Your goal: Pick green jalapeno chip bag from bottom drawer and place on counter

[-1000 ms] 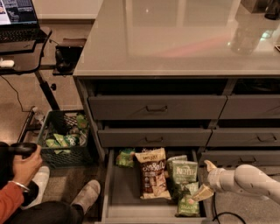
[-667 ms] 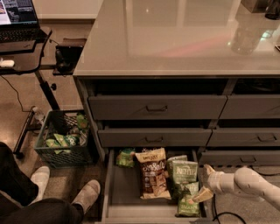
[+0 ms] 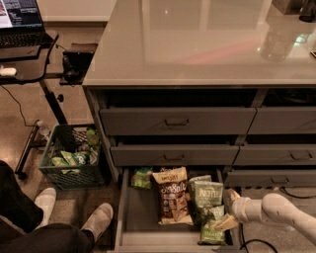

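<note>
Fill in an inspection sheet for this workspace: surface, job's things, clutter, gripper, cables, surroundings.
Surface: counter, glossy grey, reflective.
Job's things: green jalapeno chip bag lies in the open bottom drawer, front right.
Clutter: Kettle bag, brown bag, small green bag in the drawer.
Gripper: gripper open, at the drawer's right side, beside the jalapeno bag.
Cables: black cable on the floor under the arm.
Surroundings: crate of green bags, laptop, person's shoes.

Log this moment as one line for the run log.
stage: pre-grasp | gripper: open, at right edge of green jalapeno chip bag | bag: lying in bottom drawer | counter: bag not placed
</note>
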`<state>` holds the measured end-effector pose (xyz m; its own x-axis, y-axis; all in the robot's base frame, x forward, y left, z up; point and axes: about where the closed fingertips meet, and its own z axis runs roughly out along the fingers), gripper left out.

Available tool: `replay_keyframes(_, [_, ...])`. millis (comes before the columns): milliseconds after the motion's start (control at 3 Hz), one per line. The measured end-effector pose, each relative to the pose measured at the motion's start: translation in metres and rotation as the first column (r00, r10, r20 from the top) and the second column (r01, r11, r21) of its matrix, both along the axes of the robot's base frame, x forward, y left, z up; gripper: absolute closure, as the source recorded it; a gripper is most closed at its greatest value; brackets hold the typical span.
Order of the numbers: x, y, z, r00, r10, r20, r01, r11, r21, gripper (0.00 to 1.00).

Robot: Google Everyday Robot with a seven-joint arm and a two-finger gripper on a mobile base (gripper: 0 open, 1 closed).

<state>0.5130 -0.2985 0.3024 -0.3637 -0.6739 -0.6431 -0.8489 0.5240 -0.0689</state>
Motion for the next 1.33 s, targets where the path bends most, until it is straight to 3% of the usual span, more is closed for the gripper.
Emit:
replay_keyframes(667, [-0.006,0.027,-0.049,0.9982,0.060,-0.004,-0.060,0.998,0.001,0.00])
replay_keyframes(1333, [-0.005,0.034,-0.096,0.9942,0.107,0.006,-0.107,0.991,-0.078,0.00])
